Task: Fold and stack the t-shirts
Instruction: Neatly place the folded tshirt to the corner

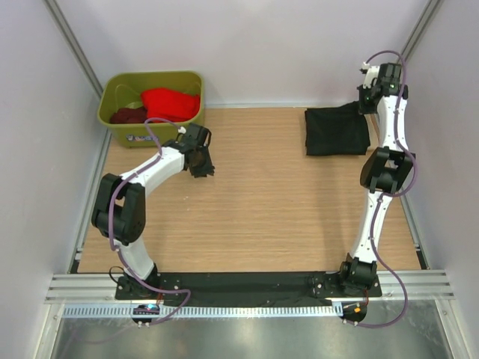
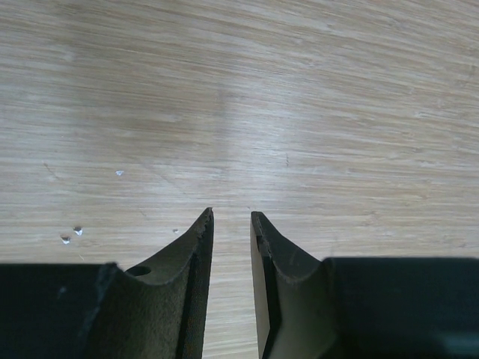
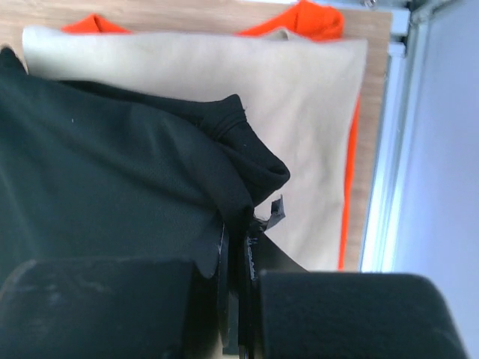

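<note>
While apparently in right gripper (image 3: pixel 237 235), t-shirt (image 3: pixel 112 172)

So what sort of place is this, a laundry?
More likely a robot test booth: two arms bolted to a wooden table, plain white walls closing it in, and a tub of shirts.

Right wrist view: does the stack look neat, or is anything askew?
One corner of the black t-shirt is bunched up in the shut right gripper, not flat on the beige t-shirt; an orange t-shirt pokes out underneath.
</note>
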Robot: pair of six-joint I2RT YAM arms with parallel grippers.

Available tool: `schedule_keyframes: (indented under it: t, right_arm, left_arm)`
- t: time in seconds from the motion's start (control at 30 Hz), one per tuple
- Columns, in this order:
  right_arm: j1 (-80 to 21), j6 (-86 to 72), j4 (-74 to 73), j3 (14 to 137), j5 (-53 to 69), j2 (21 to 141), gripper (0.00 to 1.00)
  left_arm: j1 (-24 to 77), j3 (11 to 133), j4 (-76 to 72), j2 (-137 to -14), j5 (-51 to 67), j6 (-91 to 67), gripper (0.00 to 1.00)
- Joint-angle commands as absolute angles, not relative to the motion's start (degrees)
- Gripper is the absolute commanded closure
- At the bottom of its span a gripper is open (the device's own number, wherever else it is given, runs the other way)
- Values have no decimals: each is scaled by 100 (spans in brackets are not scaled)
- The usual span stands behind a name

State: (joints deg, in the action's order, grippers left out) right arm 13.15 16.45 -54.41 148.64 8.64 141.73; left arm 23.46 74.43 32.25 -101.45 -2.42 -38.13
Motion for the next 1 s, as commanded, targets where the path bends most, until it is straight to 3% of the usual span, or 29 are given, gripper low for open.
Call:
schedule_keyframes:
  t: [0.0,0.77,0.83,0.87,0.93,0.97]
  right_arm:
    - [1327,1688,-4466,15266,1195,14247,99]
    - [1767,1310,-3605,15205,1388,14809,98]
    - [1784,1275,-3437,15205,1362,14853,90]
    - [1828,1231,-3236,15214,1380,14923,81]
    - [1837,1064,-3103,15310,1485,15011,78]
    - [1828,1020,-3016,15406,1511,15055,66]
  left_arm:
    - [2373,7489,3331,-9967,-316,-3709,72]
    - [2619,7559,3234,-10195,-35,-3972,72]
    - [2672,7541,3243,-10143,-53,-3999,71]
    - [2689,7515,3234,-10073,-105,-4016,71]
    - [2768,7480,3217,-10011,-175,-4043,71]
    - [2795,7436,3208,-9950,-219,-4060,71]
